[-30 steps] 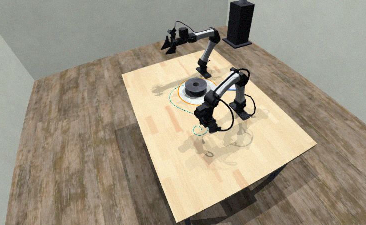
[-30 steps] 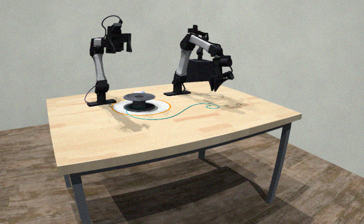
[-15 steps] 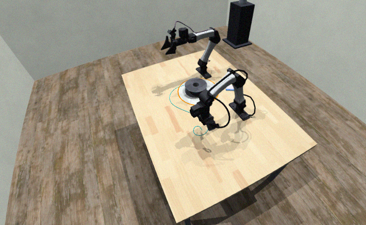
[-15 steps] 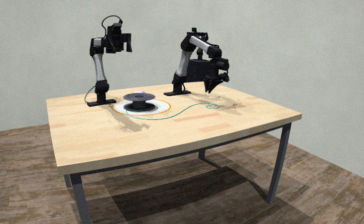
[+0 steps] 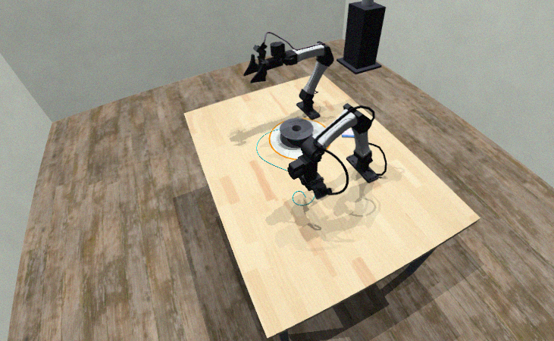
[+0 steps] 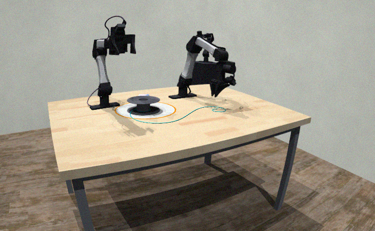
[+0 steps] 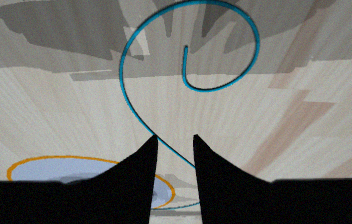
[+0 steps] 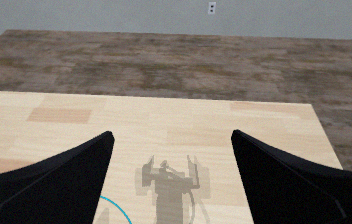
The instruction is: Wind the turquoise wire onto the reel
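Twin robot arms (image 5: 312, 51) (image 6: 101, 69) and (image 5: 339, 129) (image 6: 189, 64) pair pale silver-gray link covers with black joints, black wrists and flat black base plates (image 5: 305, 111) (image 6: 95, 107) and (image 5: 367, 175) (image 6: 173, 96). Thin dark cables loop outside the links, one bowing from about 12 o'clock toward 4 o'clock in the overhead view. Each black gripper (image 5: 255, 77) (image 6: 122, 53) (image 8: 173, 132) and (image 6: 215, 96) (image 7: 176, 135) carries two wedge-shaped fingers tapering to narrow tips.

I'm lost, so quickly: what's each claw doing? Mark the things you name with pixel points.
Left claw (image 6: 215, 96) (image 7: 176, 135): partly open, holding nothing.
Right claw (image 5: 253, 77) (image 8: 173, 132): wide open, holding nothing.
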Robot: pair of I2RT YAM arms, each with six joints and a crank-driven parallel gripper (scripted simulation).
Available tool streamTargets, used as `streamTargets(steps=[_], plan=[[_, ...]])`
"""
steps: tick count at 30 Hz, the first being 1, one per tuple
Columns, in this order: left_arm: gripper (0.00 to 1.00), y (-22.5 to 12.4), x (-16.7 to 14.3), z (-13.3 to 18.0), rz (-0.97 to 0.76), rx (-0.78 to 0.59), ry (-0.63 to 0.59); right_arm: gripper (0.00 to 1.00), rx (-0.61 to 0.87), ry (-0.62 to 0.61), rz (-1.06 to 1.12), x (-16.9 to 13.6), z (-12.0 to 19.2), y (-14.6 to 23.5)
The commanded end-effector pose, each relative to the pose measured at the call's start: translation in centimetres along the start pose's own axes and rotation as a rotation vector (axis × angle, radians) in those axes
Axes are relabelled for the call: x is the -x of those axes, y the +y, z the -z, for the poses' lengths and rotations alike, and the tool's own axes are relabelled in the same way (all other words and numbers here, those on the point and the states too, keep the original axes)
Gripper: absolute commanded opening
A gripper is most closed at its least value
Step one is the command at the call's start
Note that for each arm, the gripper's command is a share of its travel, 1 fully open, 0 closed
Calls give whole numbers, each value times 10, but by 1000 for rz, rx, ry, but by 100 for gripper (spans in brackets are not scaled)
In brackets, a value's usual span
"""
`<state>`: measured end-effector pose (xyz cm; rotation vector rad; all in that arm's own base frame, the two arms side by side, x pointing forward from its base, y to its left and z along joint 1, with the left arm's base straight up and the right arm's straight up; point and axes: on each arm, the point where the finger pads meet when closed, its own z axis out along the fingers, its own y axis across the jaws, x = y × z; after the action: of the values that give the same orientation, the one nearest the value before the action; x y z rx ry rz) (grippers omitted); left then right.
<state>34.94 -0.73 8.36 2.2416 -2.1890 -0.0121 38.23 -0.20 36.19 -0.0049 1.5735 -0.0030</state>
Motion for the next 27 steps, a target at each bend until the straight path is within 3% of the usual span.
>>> streamTargets(steps=[1, 18, 27], plan=[[30, -4, -1, -12, 10, -11, 0, 100, -1, -3, -5, -1, 0, 2], [30, -16, -2, -70, 10, -11, 0, 100, -1, -3, -5, -1, 0, 2], [30, -16, -2, -81, 10, -11, 0, 100, -1, -3, -5, -1, 0, 2]])
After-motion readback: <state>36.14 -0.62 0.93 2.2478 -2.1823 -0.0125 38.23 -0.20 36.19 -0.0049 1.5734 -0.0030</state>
